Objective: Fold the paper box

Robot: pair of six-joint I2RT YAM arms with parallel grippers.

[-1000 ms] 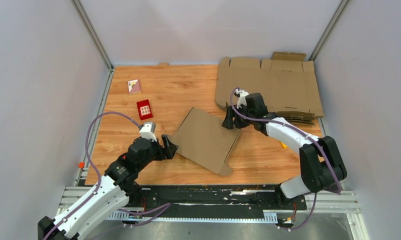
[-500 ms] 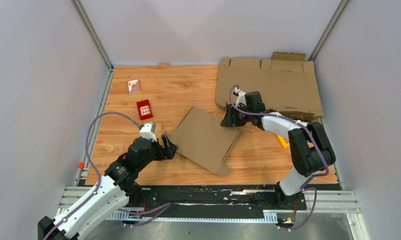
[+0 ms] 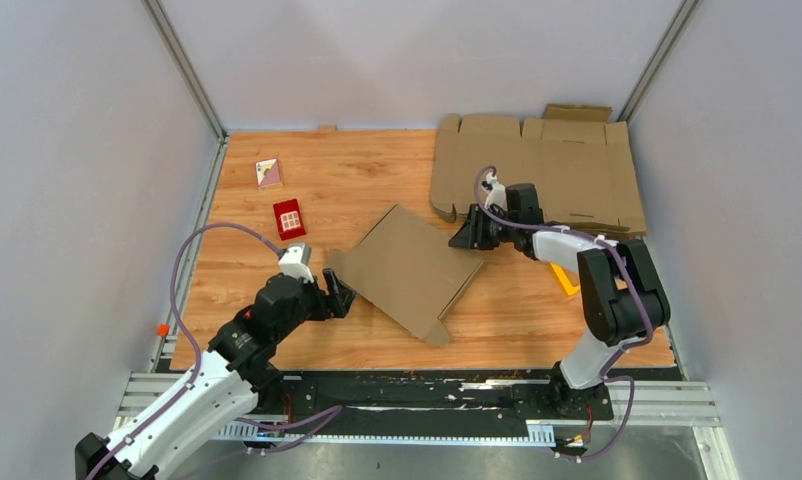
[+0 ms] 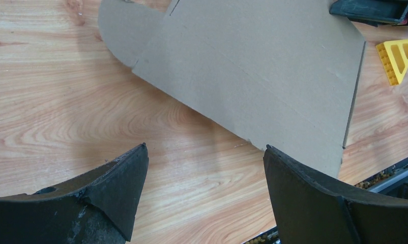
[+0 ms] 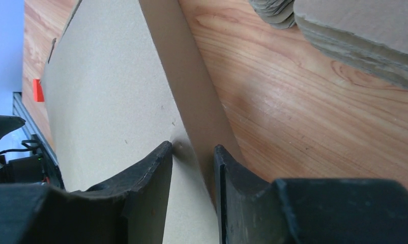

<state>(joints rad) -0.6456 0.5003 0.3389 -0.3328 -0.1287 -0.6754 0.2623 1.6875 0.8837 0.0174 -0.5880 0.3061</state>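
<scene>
Wooden tabletop (image 3: 377, 170) held the paper box (image 3: 407, 270) mostly flat at its middle. Left gripper (image 4: 205, 148) gaped open by the box's left corner. Right gripper (image 5: 192, 147) had its jaws astride the far-right edge; whether they clamped it could not be told.

Left arm (image 3: 202, 395): white shells, black joints, and a purple cable (image 3: 227, 226) looping out behind the fingers. Right arm (image 3: 567, 243) matches, with a second purple cable (image 3: 478, 195) arching behind its fingers. Left fingers (image 4: 110, 188) are black, wedge-shaped and scuffed; right fingers (image 5: 146, 188) black, curved, matte.
</scene>
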